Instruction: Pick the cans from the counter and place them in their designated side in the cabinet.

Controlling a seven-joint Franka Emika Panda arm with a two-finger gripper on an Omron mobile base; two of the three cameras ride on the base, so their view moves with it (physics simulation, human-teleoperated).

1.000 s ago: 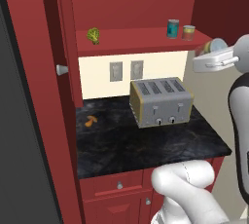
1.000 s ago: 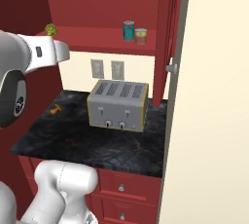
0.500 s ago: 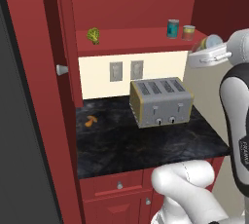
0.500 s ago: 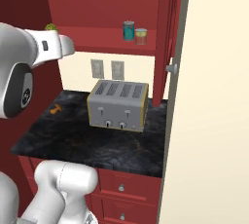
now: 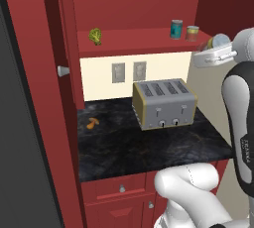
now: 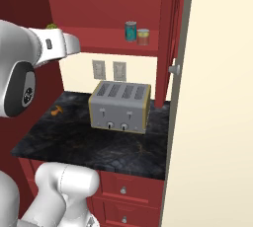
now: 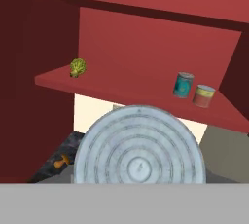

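A can point(image 7: 139, 152) fills the lower middle of the hand view, its ringed silvery top facing the camera. In the left base view this can point(image 5: 218, 40) sits in my gripper point(image 5: 214, 47), which is shut on it, just right of the cabinet shelf point(image 5: 134, 41) and at about shelf height. Two more cans stand upright at the shelf's right end: a teal one point(image 5: 176, 28) point(image 6: 130, 31) point(image 7: 183, 84) and a red-and-yellow one point(image 5: 192, 33) point(image 6: 143, 37) point(image 7: 204, 96) beside it. The gripper shows as a grey band in front of the held can.
A green leafy lump point(image 5: 95, 35) point(image 7: 77, 67) lies at the shelf's left end. On the black counter point(image 5: 129, 147) stand a silver toaster point(image 5: 163, 103) point(image 6: 120, 106) and a small orange item point(image 5: 92, 122). Open cabinet doors flank the shelf, one knob point(image 5: 63, 71) at the left.
The hand with the can has edged slightly up and left, closer to the shelf's right end. The cans on the shelf have not moved.
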